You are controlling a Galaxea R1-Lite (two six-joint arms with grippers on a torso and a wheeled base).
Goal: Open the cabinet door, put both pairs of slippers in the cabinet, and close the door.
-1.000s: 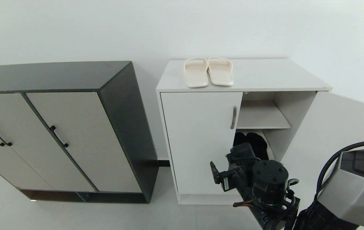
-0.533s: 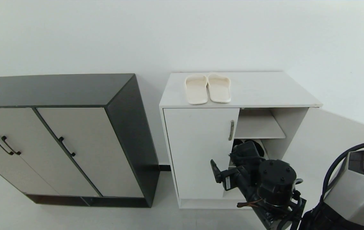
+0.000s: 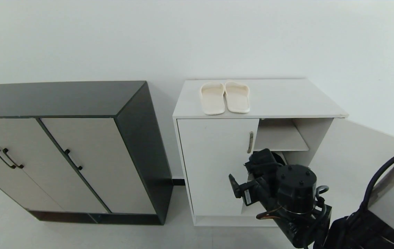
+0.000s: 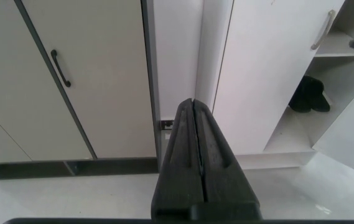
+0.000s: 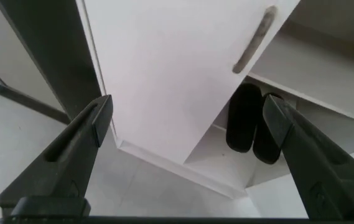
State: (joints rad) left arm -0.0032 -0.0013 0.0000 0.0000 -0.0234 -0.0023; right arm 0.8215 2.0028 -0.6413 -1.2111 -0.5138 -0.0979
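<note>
cream slippers (image 3: pixel 230 98), black slippers (image 5: pixel 244 121), white cabinet (image 3: pixel 214 166), black cabinet (image 3: pixel 138 145) with beige doors (image 3: pixel 89 173)

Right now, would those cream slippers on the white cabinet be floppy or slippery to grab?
The cream slippers look like thick moulded foam, so probably light and only slightly bendy. Lying flat on the cabinet top, they should slide rather than roll if pushed. Their smooth finish may be slippery.

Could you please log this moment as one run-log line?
black slippers: inside white cabinet, at bottom | cream slippers: on cabinet top | right gripper: open, empty | left gripper: shut, empty
</note>
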